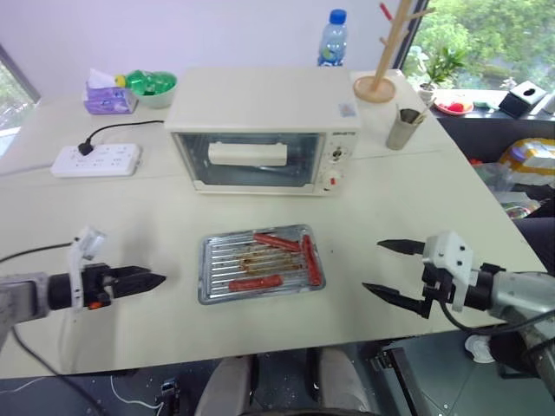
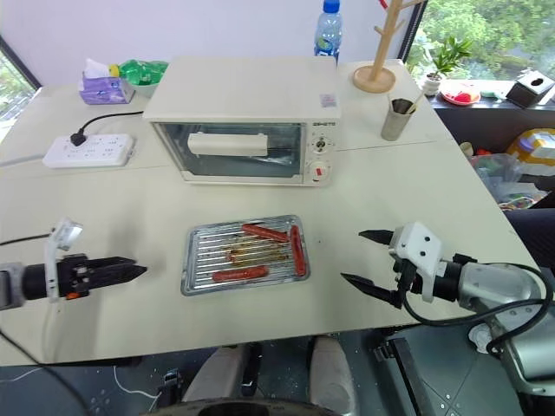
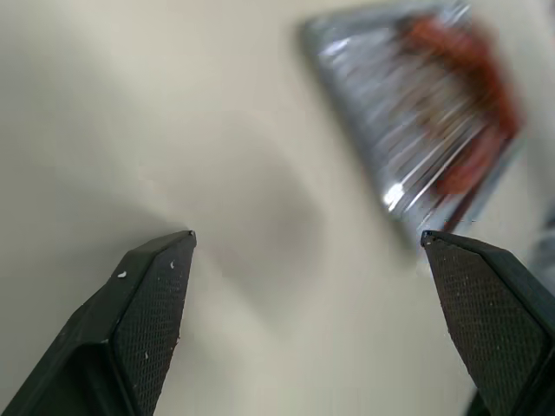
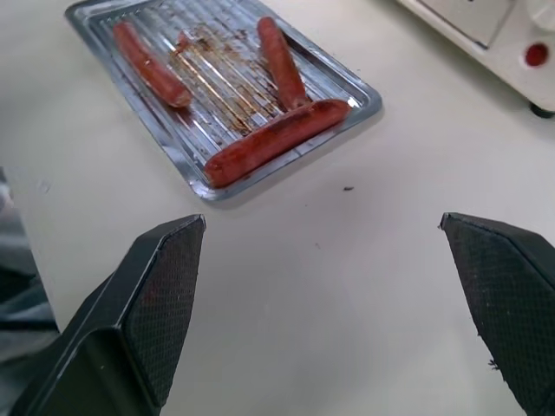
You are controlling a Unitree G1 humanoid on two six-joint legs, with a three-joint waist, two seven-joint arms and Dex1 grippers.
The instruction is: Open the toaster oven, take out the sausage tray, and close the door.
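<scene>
Left gripper (image 1: pixel 149 281) and right gripper (image 1: pixel 388 270) hover spread wide, empty, at nine and three o'clock of the sausage tray (image 1: pixel 260 263) on the desk (image 1: pixel 416 199); the toaster oven (image 1: pixel 260 130) door (image 1: pixel 247 160) appears shut, so the job looks finished, with only withdrawal remaining.

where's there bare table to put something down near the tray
Bare table lies between the sausage tray and the toaster oven, and on either side of the tray, toward the left tool and the right tool. It is crowded to the sides of the oven: power strip, tissues, bottle, cup.
</scene>
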